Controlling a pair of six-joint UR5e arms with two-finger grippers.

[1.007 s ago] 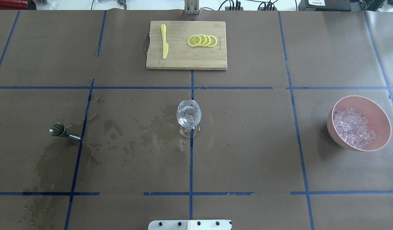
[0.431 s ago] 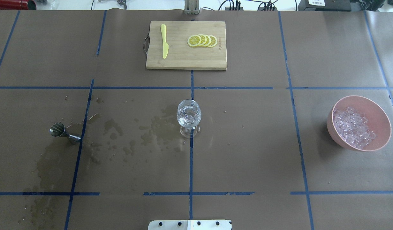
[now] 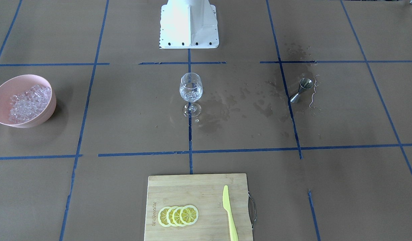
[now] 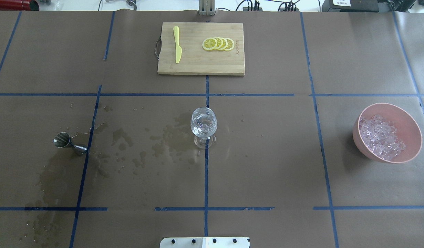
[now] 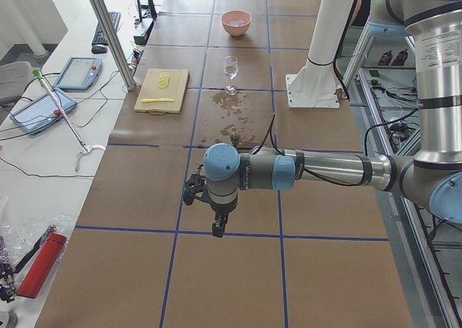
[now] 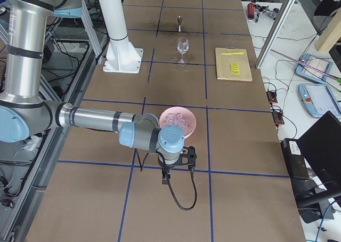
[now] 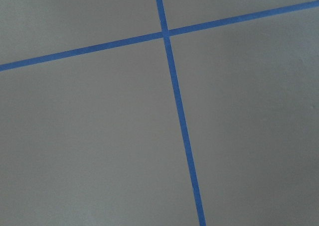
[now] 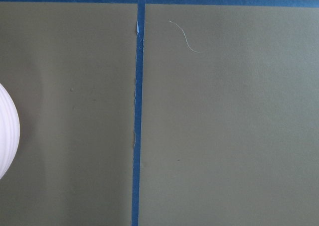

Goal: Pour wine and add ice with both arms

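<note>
Honestly, wine [image 4: 203,124] looks already in the glass [image 4: 204,137] mid-table. The ice [image 4: 380,137] sits in the bowl [image 4: 406,120] at its 3 o'clock, jigger [image 4: 62,140] at 9. Your left gripper [image 5: 216,225] and right gripper [image 6: 165,174] hang at the far ends, both empty, can't tell if open or closed. Drop ice in gently.

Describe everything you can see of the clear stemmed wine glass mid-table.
The clear stemmed wine glass has a rounded bowl, short stem and round foot, all transparent. It stands upright near the table's centre, its foot on a blue tape line over the brown paper. The lower bowl glints with clear contents; liquid and cubes cannot be told apart. On the robot's left of it spread wet stains. No other object touches it.
</note>
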